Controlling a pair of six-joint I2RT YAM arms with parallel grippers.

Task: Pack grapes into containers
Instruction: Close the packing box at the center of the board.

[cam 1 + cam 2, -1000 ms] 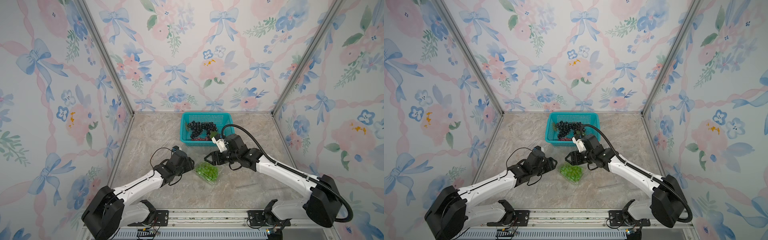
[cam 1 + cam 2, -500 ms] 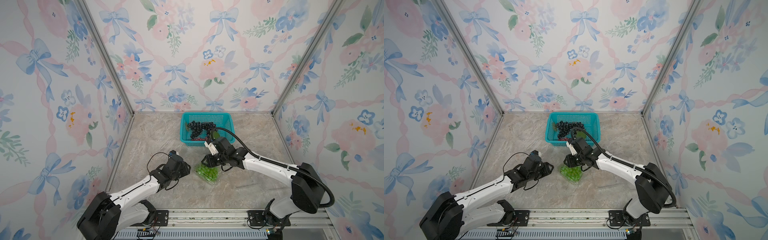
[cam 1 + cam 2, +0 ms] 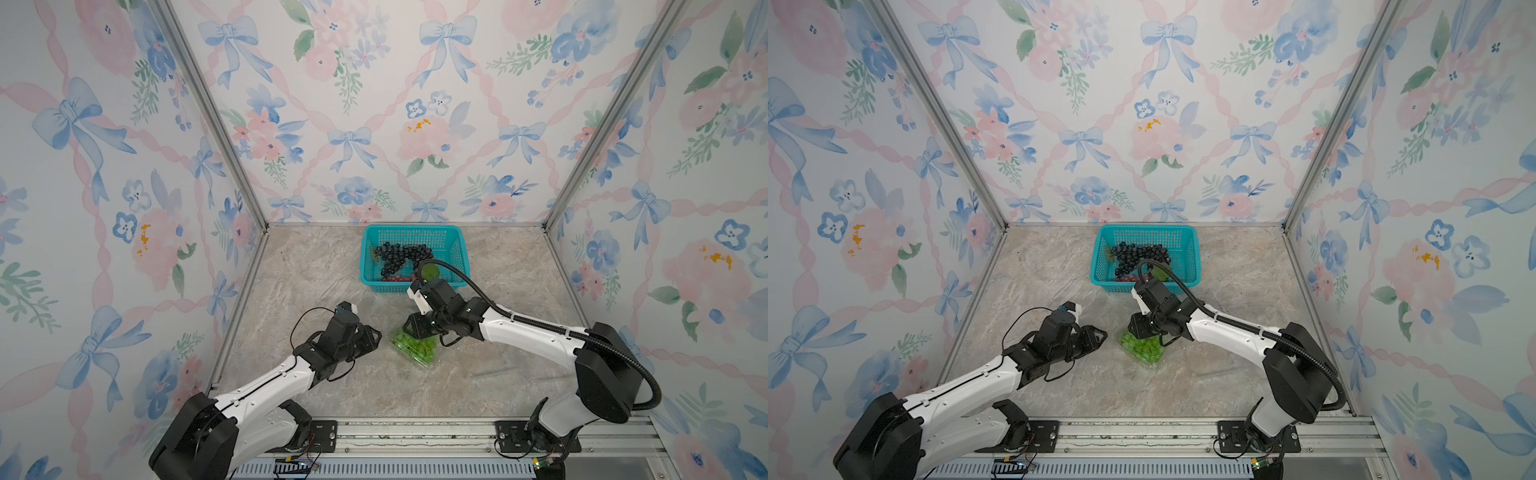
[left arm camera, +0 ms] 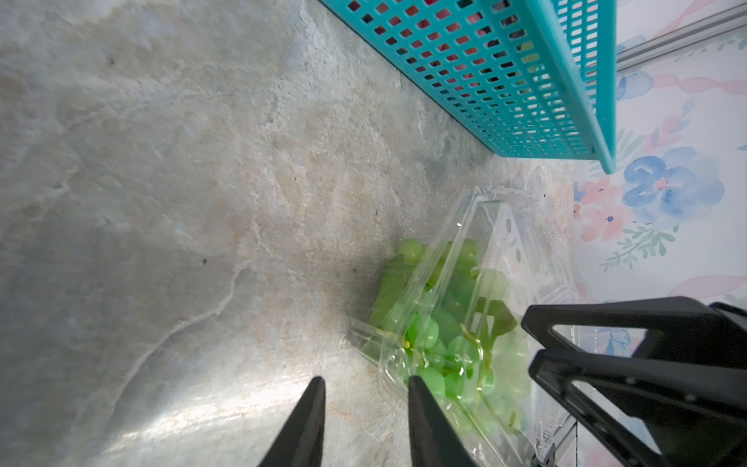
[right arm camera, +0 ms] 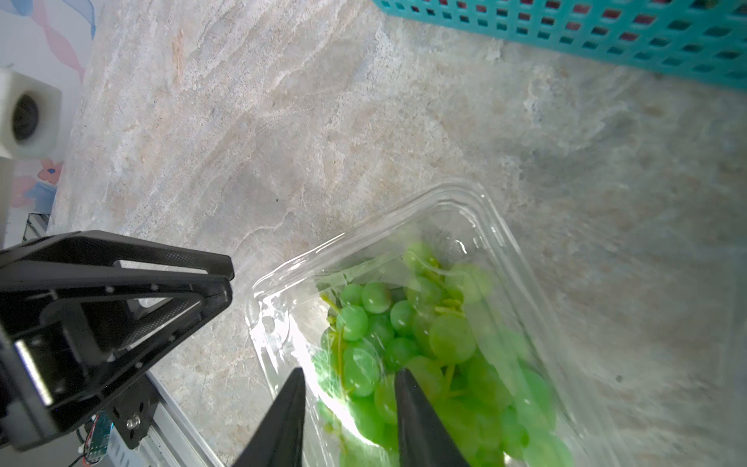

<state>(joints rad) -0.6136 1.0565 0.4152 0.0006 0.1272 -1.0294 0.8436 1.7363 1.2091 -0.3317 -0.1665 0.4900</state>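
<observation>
Bench (image 3: 311, 270): one clear clamshell container (image 3: 415, 351) lies near the front, just short of the teal mesh basket (image 3: 415, 229) and apart from it. It holds a bunch of green grapes (image 3: 417, 344), and its lid lies over the fruit. Whether the lid is latched cannot be told.

Left pincer (image 3: 376, 334): it sits low beside the container. In the left wrist view the pincer (image 4: 366, 398) stands partly open with bare bench and the container's edge between its jaws, one tip overlapping the container.

Right pincer (image 3: 409, 328): it is directly over the container's basket-side end. In the right wrist view the pincer (image 5: 349, 384) is partly open, with grapes visible through the lid between the tips. Contact with the plastic cannot be confirmed.

Basket contents: dark grapes (image 3: 399, 255), red grapes (image 3: 397, 277) and a green leaf (image 3: 430, 272). The right arm's black cable (image 3: 457, 270) arches over the basket's near corner.
</observation>
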